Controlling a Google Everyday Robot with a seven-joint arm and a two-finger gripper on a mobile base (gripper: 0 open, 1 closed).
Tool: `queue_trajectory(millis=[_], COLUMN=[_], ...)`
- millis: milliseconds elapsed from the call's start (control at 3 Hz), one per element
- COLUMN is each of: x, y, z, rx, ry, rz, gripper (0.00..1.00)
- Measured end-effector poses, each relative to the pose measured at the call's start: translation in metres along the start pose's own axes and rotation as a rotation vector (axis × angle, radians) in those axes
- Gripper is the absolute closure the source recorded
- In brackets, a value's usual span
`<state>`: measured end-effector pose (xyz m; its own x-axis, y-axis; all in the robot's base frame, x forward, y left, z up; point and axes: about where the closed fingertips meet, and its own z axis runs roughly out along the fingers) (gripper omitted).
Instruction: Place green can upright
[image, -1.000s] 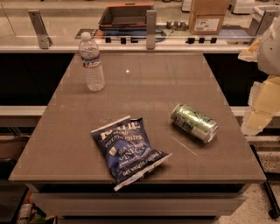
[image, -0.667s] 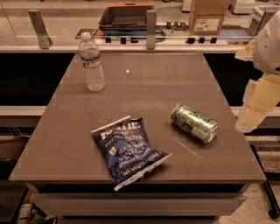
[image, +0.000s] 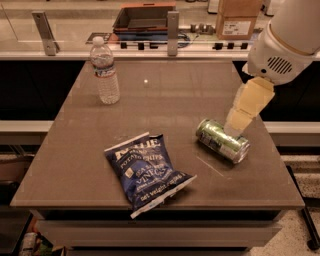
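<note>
The hand (image: 238, 123) has swung in from beyond the surface's (image: 170, 100) right edge and now hangs over it at the can's 1 o'clock, its pale tip at or just above the can's upper side; whether it is released or clenched cannot be told. The green can (image: 222, 141) lies on its side where it was. The chip bag (image: 147, 172) at its 8 o'clock and the water bottle (image: 105, 70) at 10 o'clock are unmoved.
</note>
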<state>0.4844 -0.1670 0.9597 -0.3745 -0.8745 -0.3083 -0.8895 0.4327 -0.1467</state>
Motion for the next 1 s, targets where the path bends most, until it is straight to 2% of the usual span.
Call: queue_trajectory(millis=[333, 667, 1000], x=[-0.014, -0.013, -0.005], y=[0.0, 0.002, 0.005], z=[0.025, 0.046, 0.063], rx=[-0.023, -0.025, -0.027], ry=[-0.008, 0.011, 0.045], rz=[0.16, 0.316, 0.424], gripper=[0.0, 0.0, 0.0])
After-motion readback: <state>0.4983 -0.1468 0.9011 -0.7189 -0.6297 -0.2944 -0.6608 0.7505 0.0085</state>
